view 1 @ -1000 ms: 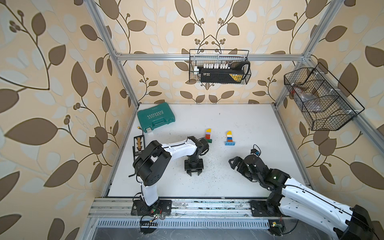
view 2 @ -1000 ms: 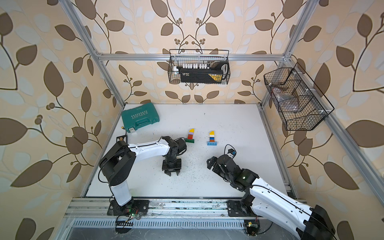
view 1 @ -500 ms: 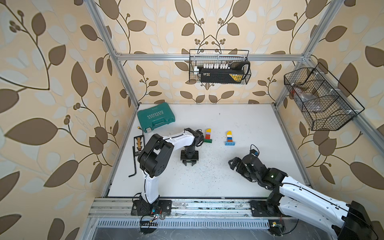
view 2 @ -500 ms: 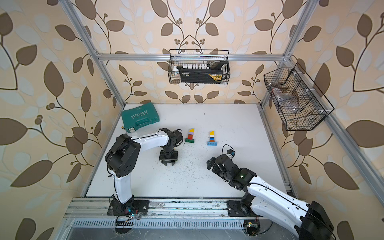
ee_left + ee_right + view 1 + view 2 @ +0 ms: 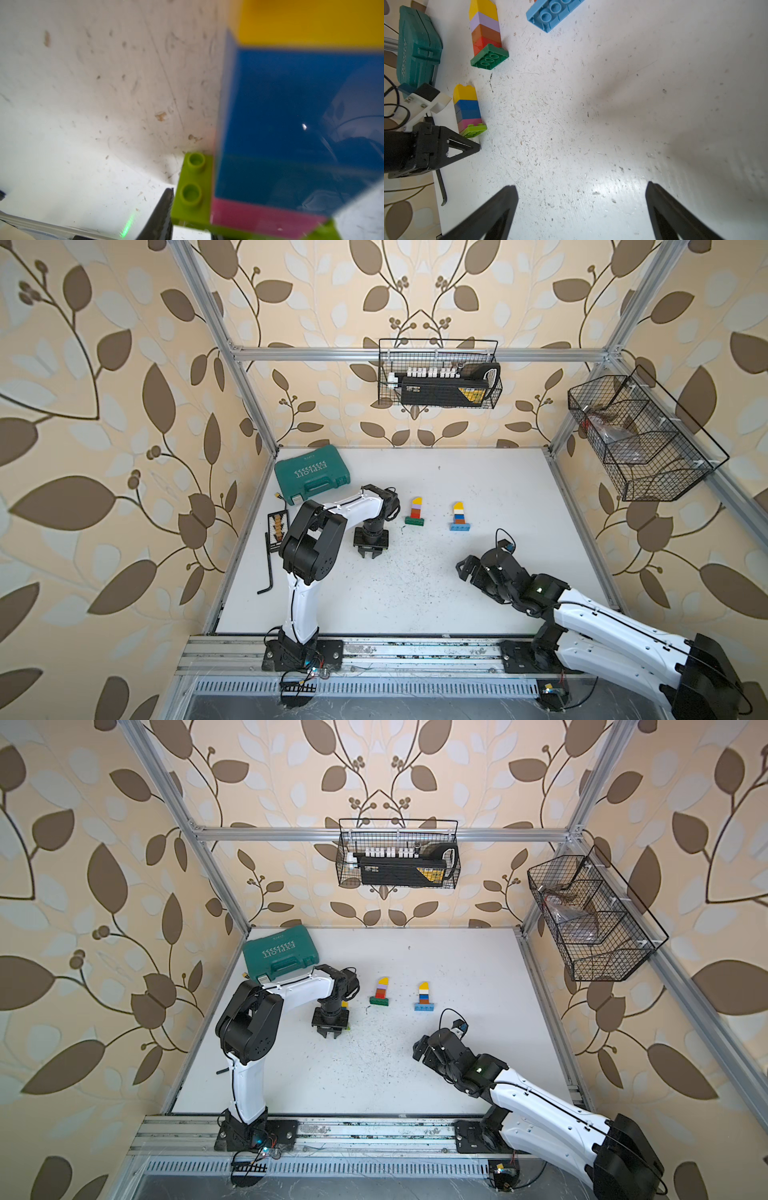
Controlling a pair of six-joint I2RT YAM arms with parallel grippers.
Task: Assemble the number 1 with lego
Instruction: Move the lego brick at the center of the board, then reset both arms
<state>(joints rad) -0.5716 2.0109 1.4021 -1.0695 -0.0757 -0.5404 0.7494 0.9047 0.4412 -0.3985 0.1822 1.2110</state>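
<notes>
My left gripper (image 5: pixel 371 553) points down at the table, shut on the lime green base plate (image 5: pixel 192 187) of a lego stack (image 5: pixel 467 108) of yellow, blue and pink bricks. One finger (image 5: pixel 164 207) presses the plate's side; the other is mostly hidden under it. In both top views the arm covers nearly all of this stack. Two more lego stacks lie to its right: one with a dark green base (image 5: pixel 415 512) and one with a light blue base (image 5: pixel 459 516). My right gripper (image 5: pixel 581 185) stands open over bare table near the front right (image 5: pixel 463 568), holding nothing.
A teal tool case (image 5: pixel 311 472) sits at the back left corner. A black hex key (image 5: pixel 268 564) and a small bit holder (image 5: pixel 277 526) lie along the left edge. Wire baskets (image 5: pixel 438 377) hang on the back and right walls. Dark specks litter the white table (image 5: pixel 415 605).
My left gripper has moved away from the front edge toward the back left and its jaws have closed. The right arm has barely moved.
</notes>
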